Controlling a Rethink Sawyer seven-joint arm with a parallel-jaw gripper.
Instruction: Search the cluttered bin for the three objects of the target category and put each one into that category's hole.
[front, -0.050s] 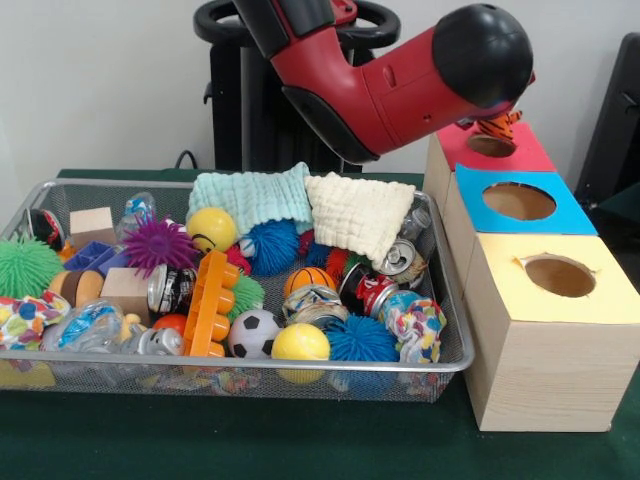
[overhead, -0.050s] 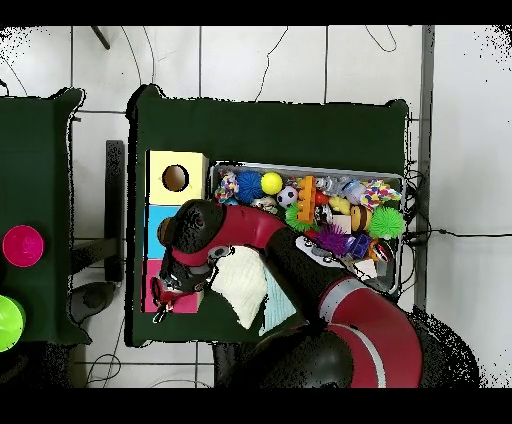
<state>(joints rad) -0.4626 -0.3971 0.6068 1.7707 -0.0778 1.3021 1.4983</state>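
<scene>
My gripper (front, -0.050s: 500, 118) is mostly hidden behind the arm's black end and hangs just above the hole (front, -0.050s: 490, 145) in the red box (front, -0.050s: 535, 155). An orange, black-striped toy (front, -0.050s: 497, 125) hangs there in its grip, right over that hole. From overhead the gripper (overhead, -0.050s: 163, 303) lies over the red box (overhead, -0.050s: 150, 275). The wire bin (front, -0.050s: 300, 365) holds a yellow ball (front, -0.050s: 300, 342), a soccer ball (front, -0.050s: 253, 332), a small basketball (front, -0.050s: 310, 278), crushed cans (front, -0.050s: 375, 292), spiky balls and wooden blocks.
A blue box (front, -0.050s: 575, 215) and a yellow box (front, -0.050s: 610, 290), each with a round hole, stand in a row before the red one. A teal cloth (front, -0.050s: 250, 195) and a cream cloth (front, -0.050s: 365, 215) drape over the bin's back. My arm's elbow (front, -0.050s: 400, 85) hangs above the bin's back edge, right of its middle.
</scene>
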